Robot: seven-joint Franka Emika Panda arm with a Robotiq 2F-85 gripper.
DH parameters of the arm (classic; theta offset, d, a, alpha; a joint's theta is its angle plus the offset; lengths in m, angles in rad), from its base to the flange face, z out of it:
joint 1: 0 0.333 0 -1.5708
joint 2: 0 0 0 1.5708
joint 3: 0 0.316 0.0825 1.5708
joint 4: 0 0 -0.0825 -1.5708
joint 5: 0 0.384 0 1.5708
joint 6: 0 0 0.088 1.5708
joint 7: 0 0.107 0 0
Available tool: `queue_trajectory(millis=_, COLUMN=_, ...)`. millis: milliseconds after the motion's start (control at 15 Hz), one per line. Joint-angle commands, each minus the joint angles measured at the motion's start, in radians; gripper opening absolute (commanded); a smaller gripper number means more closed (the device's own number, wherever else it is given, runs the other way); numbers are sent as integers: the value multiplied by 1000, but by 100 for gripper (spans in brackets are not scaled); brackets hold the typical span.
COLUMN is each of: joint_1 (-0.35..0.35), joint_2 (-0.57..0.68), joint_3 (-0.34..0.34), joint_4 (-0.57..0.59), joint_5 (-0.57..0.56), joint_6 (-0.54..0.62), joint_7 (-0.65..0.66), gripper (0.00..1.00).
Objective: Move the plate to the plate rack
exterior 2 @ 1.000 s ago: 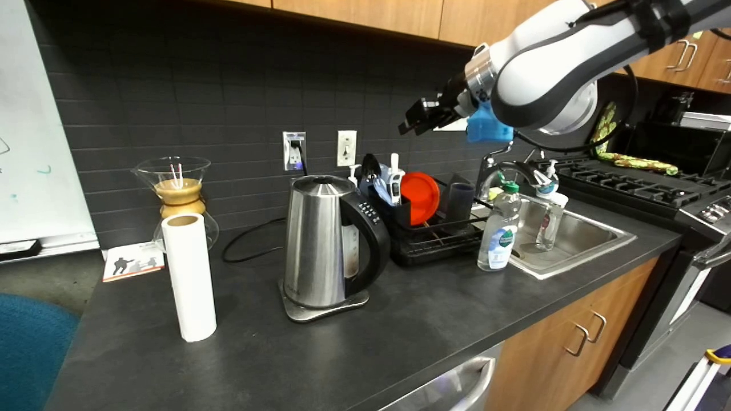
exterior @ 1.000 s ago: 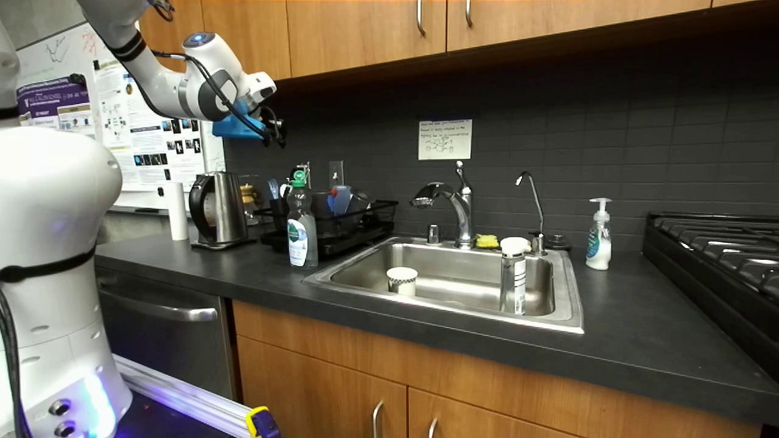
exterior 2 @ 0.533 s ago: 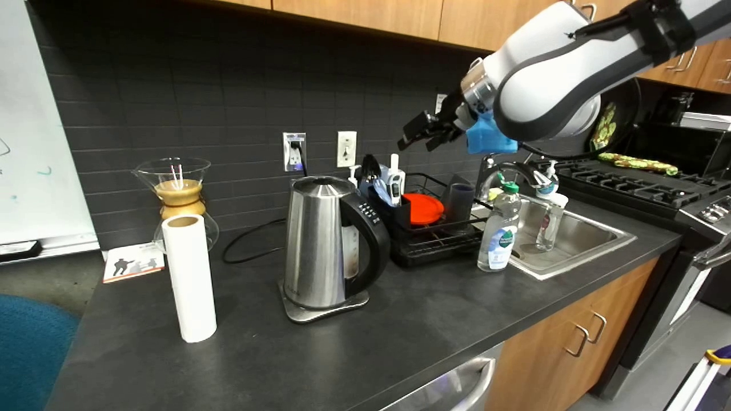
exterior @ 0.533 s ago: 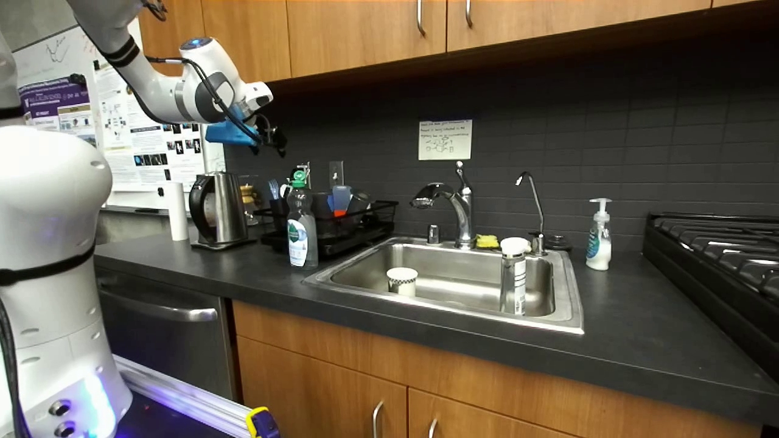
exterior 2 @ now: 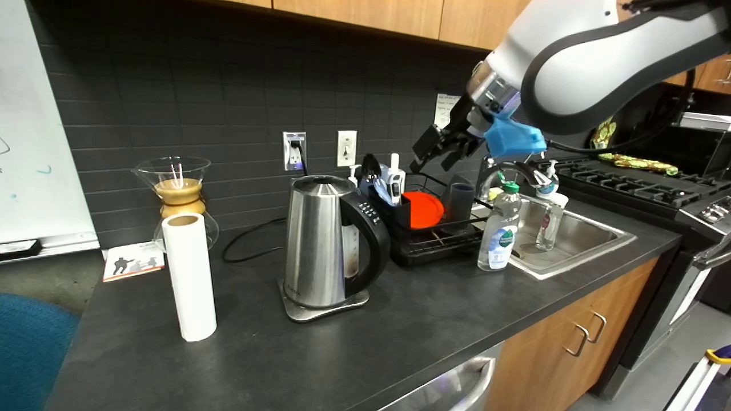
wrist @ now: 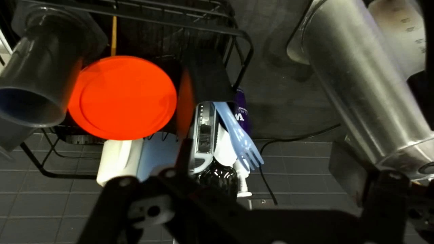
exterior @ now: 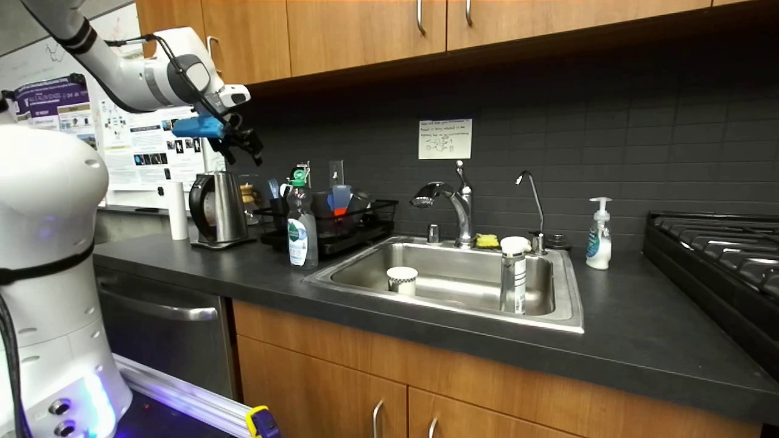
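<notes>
One red-orange plate (wrist: 123, 98) is seated in the black wire plate rack (exterior 2: 422, 251), where it is flanked by a black cutlery holder (wrist: 208, 74) and a dark cup (wrist: 44, 74); whether either is touched by it cannot be told. Its round face is shown almost in full in the wrist view. The gripper (exterior 2: 432, 164) is held higher than the rack and clear of the plate, with its fingers (wrist: 349, 173) spread wide and nothing gripped between them. A light blue fork (wrist: 240, 137) is held in the cutlery holder with its tines exposed. On the table (exterior 2: 257, 354), a clear soap bottle (exterior 2: 498, 240) with a green cap is stood upright just beside the rack, and a steel kettle (exterior 2: 320, 245) is placed near it. Within the sink (exterior: 566, 292), a patterned cup (exterior: 402, 281) and a white-capped bottle (exterior: 513, 280) are seen, set apart from each other.
</notes>
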Motion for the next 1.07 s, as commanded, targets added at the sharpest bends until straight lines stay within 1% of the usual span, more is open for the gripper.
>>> queue_trajectory(millis=0, joint_1=43, joint_2=-66, joint_3=-21, joint_4=-24, joint_5=-25, joint_6=-79, joint_7=71, gripper=100)
queue_trajectory(millis=200, joint_1=71, joint_2=-92, joint_3=-25, joint_4=-34, joint_5=-23, joint_6=-141, joint_7=82, gripper=100)
queue_trajectory(millis=533, joint_1=150, joint_2=-154, joint_3=-44, joint_4=-67, joint_5=5, joint_6=-279, joint_7=63, gripper=100)
queue_trajectory(millis=1000, joint_1=213, joint_2=-303, joint_3=-72, joint_4=-162, joint_5=27, joint_6=-419, joint_7=54, gripper=100)
